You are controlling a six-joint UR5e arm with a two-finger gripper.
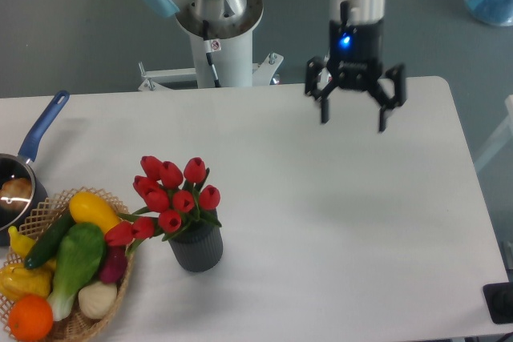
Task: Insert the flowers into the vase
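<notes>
The flowers (171, 196), a bunch of red tulip buds with green leaves, stand in the vase (196, 250), a small dark grey ribbed cylinder on the white table. The buds lean to the left, over the basket's edge. My gripper (353, 122) hangs open and empty high above the table's far right part, pointing down at a slant, well away from the vase.
A wicker basket (74, 322) of colourful vegetables and fruit sits at the front left, right beside the vase. A blue-handled saucepan (18, 183) lies at the left edge. The arm's base column (216, 50) rises behind the table's far edge.
</notes>
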